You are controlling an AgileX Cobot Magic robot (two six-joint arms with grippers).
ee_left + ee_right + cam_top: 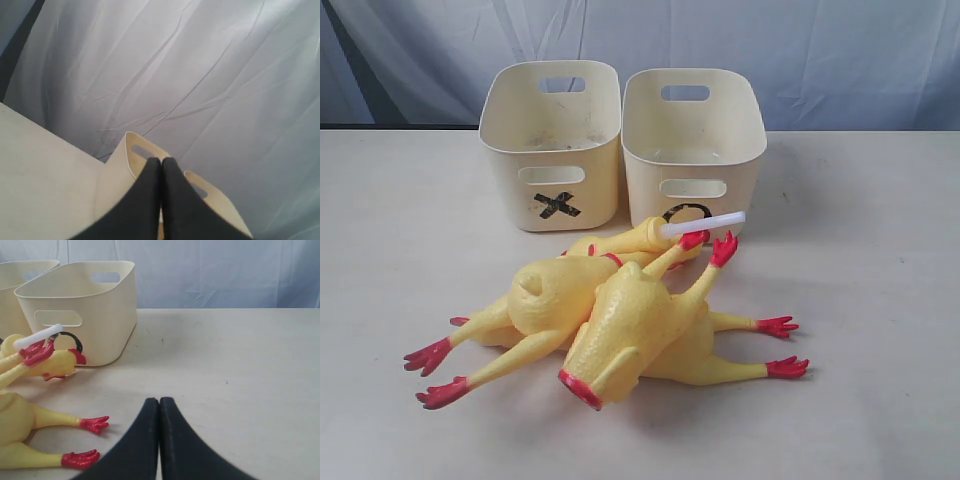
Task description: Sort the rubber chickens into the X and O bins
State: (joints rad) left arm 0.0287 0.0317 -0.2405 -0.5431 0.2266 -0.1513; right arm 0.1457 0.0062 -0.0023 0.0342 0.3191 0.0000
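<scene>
Several yellow rubber chickens (610, 320) with red feet lie piled on the table in front of two cream bins. The bin marked X (552, 145) stands left, the bin marked O (692, 150) right; the O is partly hidden by a slim chicken with a white tube (702, 224) at its mouth. Neither gripper shows in the exterior view. My left gripper (161, 160) is shut and empty, with the bins' rims (131, 150) beyond it. My right gripper (159, 400) is shut and empty over bare table, right of the chickens' red feet (95, 423) and the O bin (90, 310).
The pale table (860, 300) stretches around the pile. A grey-blue cloth backdrop (820, 50) hangs behind the bins. Both bins look empty inside.
</scene>
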